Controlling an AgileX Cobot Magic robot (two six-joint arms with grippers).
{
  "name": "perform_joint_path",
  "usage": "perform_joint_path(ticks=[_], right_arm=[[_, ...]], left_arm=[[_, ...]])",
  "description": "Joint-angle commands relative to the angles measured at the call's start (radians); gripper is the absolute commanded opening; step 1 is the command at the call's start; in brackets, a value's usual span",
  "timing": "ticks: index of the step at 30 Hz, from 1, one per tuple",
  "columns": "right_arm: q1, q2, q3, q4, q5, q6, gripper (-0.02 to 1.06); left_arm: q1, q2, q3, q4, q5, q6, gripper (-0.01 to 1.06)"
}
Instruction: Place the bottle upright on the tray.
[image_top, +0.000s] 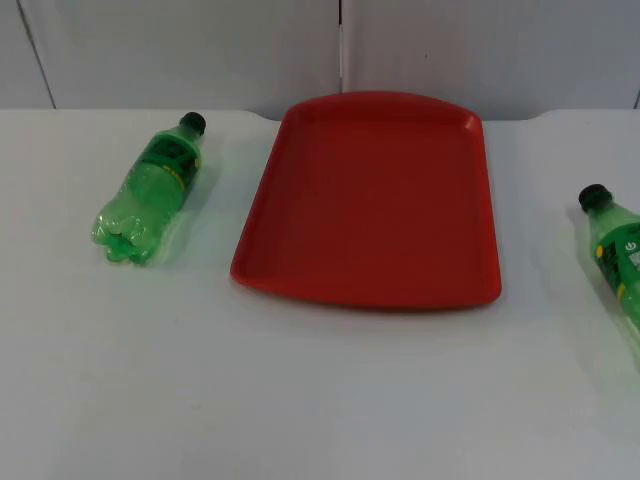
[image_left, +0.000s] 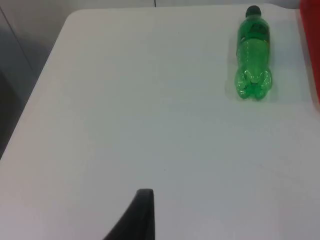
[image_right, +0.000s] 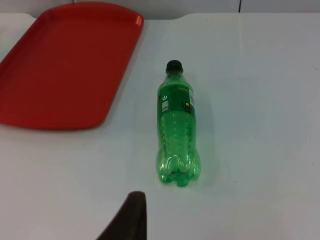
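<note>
- While both bottles lie flat on the table (image_top: 320, 400), counts as the very start: nothing grasped, nothing lifted, reach not yet begun.
- Lies on its side left of the tray (image_top: 372, 200), the left bottle (image_top: 150, 190), cap toward the far wall, base toward the near edge; seen from the left wrist as well (image_left: 253, 55), well apart from that arm's fingertip (image_left: 137, 215).
- Lies on its side right of the tray, at the table's right edge, the right bottle (image_top: 618, 250), cap far, base near; seen whole from the right wrist (image_right: 177, 125), just ahead of that arm's black fingertip (image_right: 131, 215).
- Cannot tell, for either gripper, whether the jaws stand released or clenched; grasping nothing in any case, judging by both bottles resting free on the table.
- Calls next for a reach to one bottle, probably the right one since it lies closer to its gripper, a grip across the body, then a turn to bring the cap upward before setting down.
- Holds nothing, the red tray: bare floor, raised rim, room enough for a standing bottle.
- May roll when touched, being round and on its side.
</note>
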Motion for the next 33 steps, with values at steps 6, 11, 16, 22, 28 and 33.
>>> perform_joint_path(ticks=[6, 11, 16, 22, 28, 33], right_arm=[[-0.007, -0.002, 0.001, 0.002, -0.009, -0.004, 1.02], [-0.007, -0.002, 0.001, 0.002, -0.009, -0.004, 1.02], [-0.007, -0.002, 0.001, 0.002, -0.009, -0.004, 1.02], [-0.007, -0.002, 0.001, 0.002, -0.009, -0.004, 1.02], [-0.007, -0.002, 0.001, 0.002, -0.009, -0.004, 1.02], [-0.007, -0.002, 0.001, 0.002, -0.009, -0.004, 1.02]], left_arm=[[0.003, 0.007, -0.082, -0.018, -0.022, -0.003, 1.05], [0.003, 0.058, -0.124, -0.028, -0.022, -0.003, 1.05], [0.003, 0.149, -0.165, -0.036, -0.029, -0.007, 1.05], [0.003, 0.189, -0.175, -0.041, -0.048, -0.007, 1.05], [0.003, 0.217, -0.175, -0.052, -0.091, -0.007, 1.05], [0.003, 0.254, -0.175, -0.076, -0.129, -0.007, 1.05]])
